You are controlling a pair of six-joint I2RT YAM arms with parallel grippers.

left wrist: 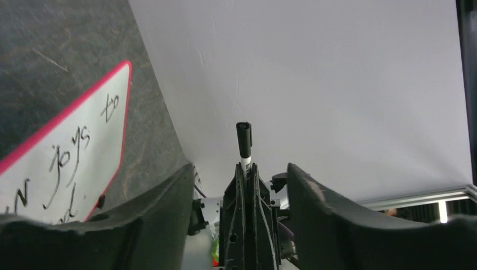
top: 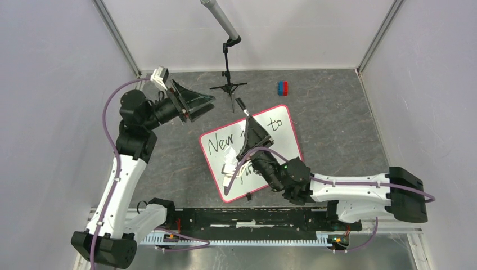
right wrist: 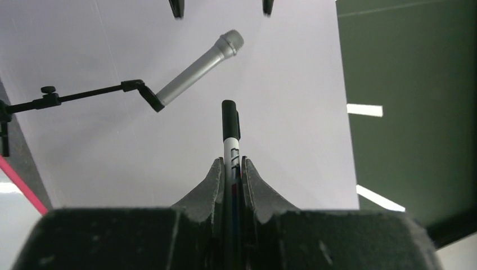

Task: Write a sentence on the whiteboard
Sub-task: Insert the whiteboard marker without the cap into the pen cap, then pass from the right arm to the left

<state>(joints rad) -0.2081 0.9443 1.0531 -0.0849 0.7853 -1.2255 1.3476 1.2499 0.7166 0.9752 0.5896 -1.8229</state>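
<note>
The whiteboard [top: 281, 143], white with a pink-red rim, lies tilted on the dark table. Black words "New" [top: 216, 144] and "to" [top: 275, 125] show on it. My right arm hides the middle of the sentence and most of the second line. In the left wrist view the whiteboard [left wrist: 34, 169] shows "joys" [left wrist: 67, 154] and "to" [left wrist: 111, 107]. My right gripper [top: 248, 117] is over the board, shut on a marker [top: 241, 104]. The marker [right wrist: 230, 135] sticks out past the gripper [right wrist: 230, 164], black end outward. My left gripper [top: 207, 101] is open and empty, off the board's far left corner; it also shows in the left wrist view [left wrist: 241, 167].
A microphone [top: 220, 19] on a small black tripod stand [top: 228, 85] stands behind the board; the microphone also shows in the right wrist view [right wrist: 197, 67]. A red and blue block [top: 282, 88] lies at the back right. Grey walls close in the table on three sides.
</note>
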